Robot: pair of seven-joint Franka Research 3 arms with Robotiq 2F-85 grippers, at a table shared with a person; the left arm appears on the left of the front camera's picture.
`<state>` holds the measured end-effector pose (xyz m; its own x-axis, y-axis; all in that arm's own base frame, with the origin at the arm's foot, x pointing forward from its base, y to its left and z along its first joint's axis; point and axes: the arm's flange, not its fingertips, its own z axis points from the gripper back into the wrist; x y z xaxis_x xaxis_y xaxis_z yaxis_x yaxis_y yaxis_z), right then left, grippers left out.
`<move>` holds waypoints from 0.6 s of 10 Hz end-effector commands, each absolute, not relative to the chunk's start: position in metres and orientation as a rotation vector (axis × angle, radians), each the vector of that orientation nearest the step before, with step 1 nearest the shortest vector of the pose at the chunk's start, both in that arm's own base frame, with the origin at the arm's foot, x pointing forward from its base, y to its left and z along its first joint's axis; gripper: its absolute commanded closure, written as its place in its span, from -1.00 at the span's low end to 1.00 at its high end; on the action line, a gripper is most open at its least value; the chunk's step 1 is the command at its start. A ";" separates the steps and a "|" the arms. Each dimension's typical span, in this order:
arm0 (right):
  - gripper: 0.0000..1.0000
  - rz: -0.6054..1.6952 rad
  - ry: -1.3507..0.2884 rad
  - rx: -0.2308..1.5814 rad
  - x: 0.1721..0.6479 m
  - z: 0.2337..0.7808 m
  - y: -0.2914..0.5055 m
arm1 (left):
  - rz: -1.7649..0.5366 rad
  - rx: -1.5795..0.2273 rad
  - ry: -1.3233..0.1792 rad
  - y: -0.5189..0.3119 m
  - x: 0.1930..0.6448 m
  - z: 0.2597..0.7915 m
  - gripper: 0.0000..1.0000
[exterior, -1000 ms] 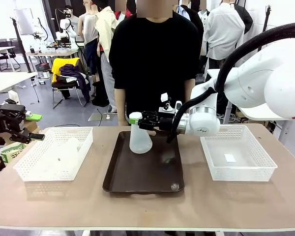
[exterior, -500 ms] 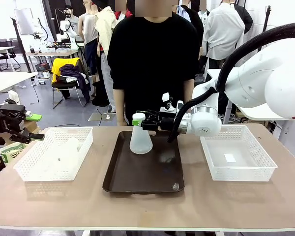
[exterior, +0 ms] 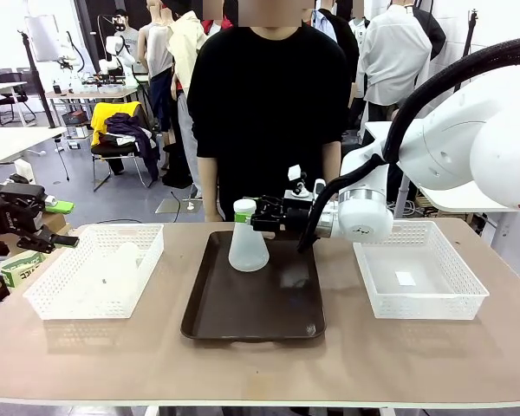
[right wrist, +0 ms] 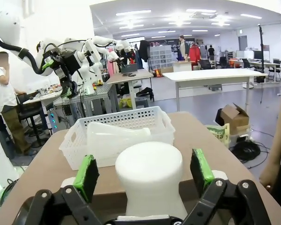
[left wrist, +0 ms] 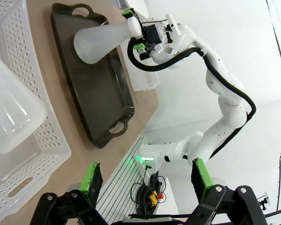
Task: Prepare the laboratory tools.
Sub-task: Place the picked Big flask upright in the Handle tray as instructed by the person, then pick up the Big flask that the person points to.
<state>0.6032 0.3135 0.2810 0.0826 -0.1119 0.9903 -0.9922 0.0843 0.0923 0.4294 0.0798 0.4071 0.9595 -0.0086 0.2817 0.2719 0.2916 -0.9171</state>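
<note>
One translucent whitish flask (exterior: 247, 247) stands upright at the far end of the dark brown tray (exterior: 243, 316). My right gripper (exterior: 254, 217) is level with its neck, open, with a pad on each side and a gap to the neck. The right wrist view shows the flask's neck top (right wrist: 150, 173) between the green pads (right wrist: 86, 176), untouched. A second flask (exterior: 121, 264) lies on its side in the left white basket (exterior: 48, 299). My left gripper (exterior: 61, 238) hovers open at that basket's outer edge; in the left wrist view its fingers (left wrist: 91, 180) hold nothing.
An empty white lattice basket (exterior: 420, 303) sits to the right of the tray. A person in black stands right behind the table's far edge, hands down. The table's front strip is bare.
My right gripper, shut on the flask's neck a second ago, has opened and drawn back slightly to the right. The flask stays standing on the tray. The left arm has not moved.
</note>
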 end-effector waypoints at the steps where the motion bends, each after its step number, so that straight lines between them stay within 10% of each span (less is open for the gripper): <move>1: -1.00 1.039 -1.264 1.261 0.605 0.281 0.315 | -0.198 -1.258 -0.237 0.082 0.428 0.408 -1.00; 6: -1.00 1.039 -1.264 1.261 0.605 0.281 0.315 | -0.198 -1.258 -0.237 0.082 0.428 0.408 -1.00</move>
